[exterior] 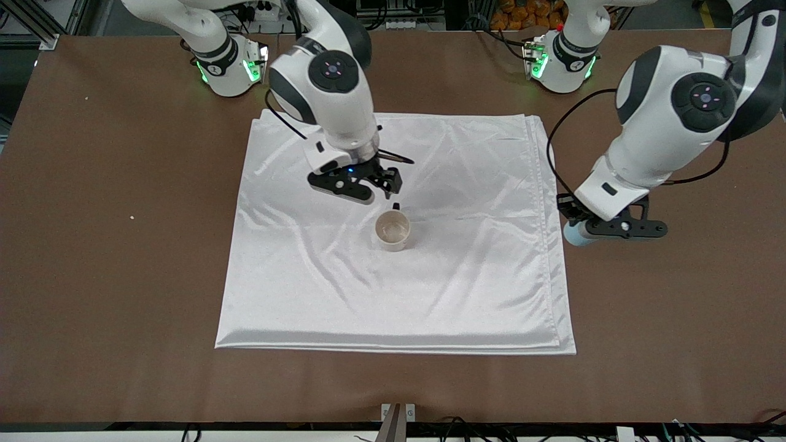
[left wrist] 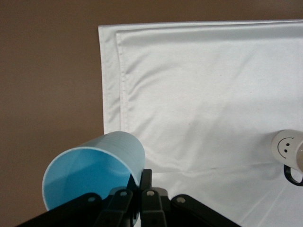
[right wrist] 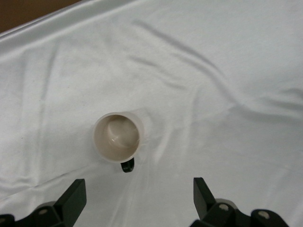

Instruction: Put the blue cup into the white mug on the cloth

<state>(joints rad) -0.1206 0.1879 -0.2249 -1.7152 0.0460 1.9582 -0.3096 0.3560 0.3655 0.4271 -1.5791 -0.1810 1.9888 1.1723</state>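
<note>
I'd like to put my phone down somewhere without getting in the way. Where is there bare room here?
The cloth is bare between the white mug and its edge nearest the front camera. The brown table beside the cloth at the right arm's end is bare too. It is crowded around the mug, where the open right gripper hangs, and at the cloth's edge by the left gripper holding the blue cup.

Your front view looks down steeply from high across the surface [exterior: 92,245], facing both bases at 12 o'clock. Each wrist view sits close above the cloth [exterior: 393,258]; all three share the white mug [exterior: 393,231], probably at differing heights.
</note>
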